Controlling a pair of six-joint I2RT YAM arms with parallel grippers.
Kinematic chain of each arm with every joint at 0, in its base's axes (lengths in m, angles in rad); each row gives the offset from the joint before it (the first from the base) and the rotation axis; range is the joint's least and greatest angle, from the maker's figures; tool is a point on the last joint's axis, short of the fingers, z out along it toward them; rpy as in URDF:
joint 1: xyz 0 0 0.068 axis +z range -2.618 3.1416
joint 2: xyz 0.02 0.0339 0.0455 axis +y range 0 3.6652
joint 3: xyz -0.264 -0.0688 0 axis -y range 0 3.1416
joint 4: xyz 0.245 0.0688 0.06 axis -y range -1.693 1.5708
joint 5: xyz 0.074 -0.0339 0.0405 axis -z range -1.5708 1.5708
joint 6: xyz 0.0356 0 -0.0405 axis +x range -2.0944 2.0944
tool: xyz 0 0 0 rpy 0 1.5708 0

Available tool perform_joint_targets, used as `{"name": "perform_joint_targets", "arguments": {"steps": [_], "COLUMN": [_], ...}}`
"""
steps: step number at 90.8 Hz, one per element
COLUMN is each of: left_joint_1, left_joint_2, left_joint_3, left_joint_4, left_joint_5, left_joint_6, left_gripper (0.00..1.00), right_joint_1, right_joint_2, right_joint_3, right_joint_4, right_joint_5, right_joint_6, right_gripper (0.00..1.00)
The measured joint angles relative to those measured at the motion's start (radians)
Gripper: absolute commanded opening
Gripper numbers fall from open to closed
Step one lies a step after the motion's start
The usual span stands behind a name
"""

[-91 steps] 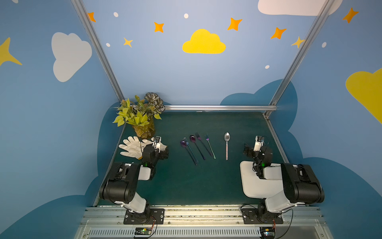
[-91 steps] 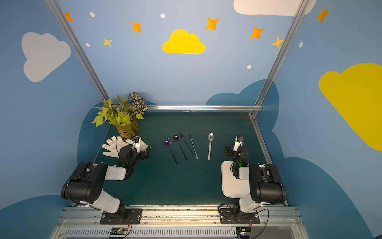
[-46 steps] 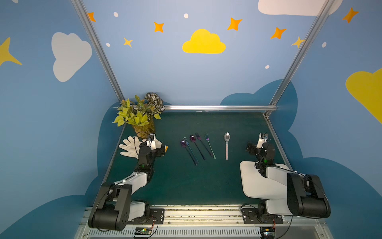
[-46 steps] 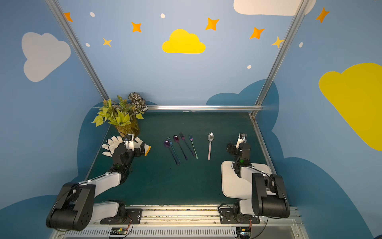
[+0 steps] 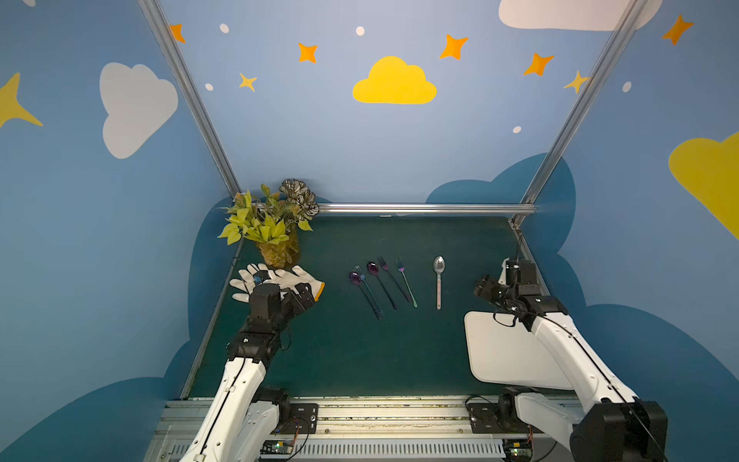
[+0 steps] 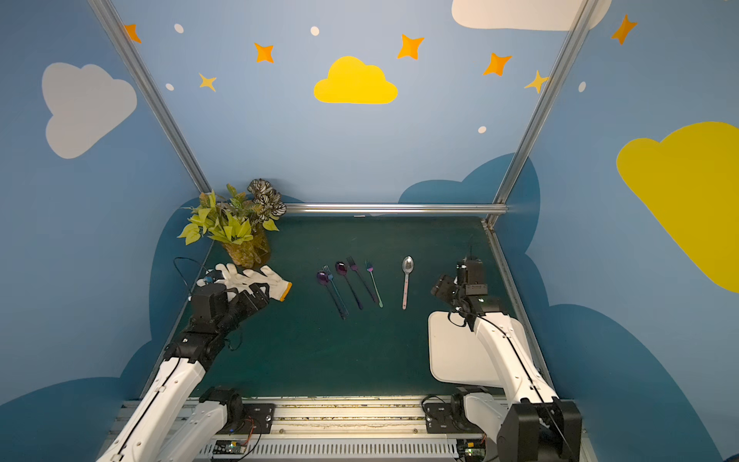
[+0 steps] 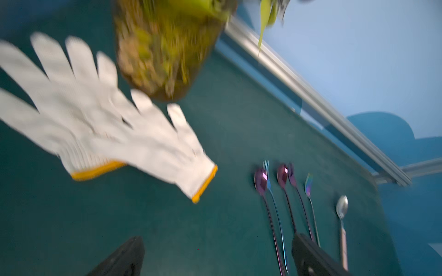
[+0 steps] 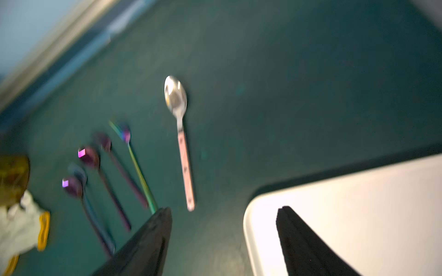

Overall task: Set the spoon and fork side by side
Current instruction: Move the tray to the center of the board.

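Left end effector, open, overlaps the gloves by the worktop's left edge. Mid-worktop, fork and spoon lie near, not touching, blurred in wrist views. Right end effector gapes empty, its arm hiding part of the board.

Dark green tabletop: potted plant in the far left corner, 2 white gloves beside it, 2 purple spoons and 3 forks mid-table, silver spoon apart, white board at the near right corner.
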Motion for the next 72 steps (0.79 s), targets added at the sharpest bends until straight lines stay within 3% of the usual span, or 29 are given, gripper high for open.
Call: {"name": "perform_joint_targets", "arguments": {"steps": [15, 25, 49, 72], "left_joint_1": [-0.016, -0.028, -0.045, -0.064], "left_joint_2": [0.063, 0.122, 0.149, 0.149], "left_joint_3": [0.035, 0.111, 0.18, 0.169], "left_joint_4": [-0.243, -0.36, -0.443, -0.43], "left_joint_5": [0.185, 0.246, 0.33, 0.334], "left_joint_6": [-0.008, 0.047, 0.185, 0.232], "left_gripper": [1.0, 1.0, 1.0, 1.0], "right_joint_1": [0.218, 0.294, 0.309, 0.307], "right_joint_2": [0.171, 0.253, 0.281, 0.347], "right_joint_3": [0.049, 0.065, 0.021, -0.039], "right_joint_4": [-0.285, -0.367, -0.389, -0.332], "right_joint_5": [-0.021, 0.013, 0.113, 0.158], "right_joint_6": [0.066, 0.092, 0.08, 0.051], "right_gripper": [0.73, 0.69, 0.52, 0.2]}}
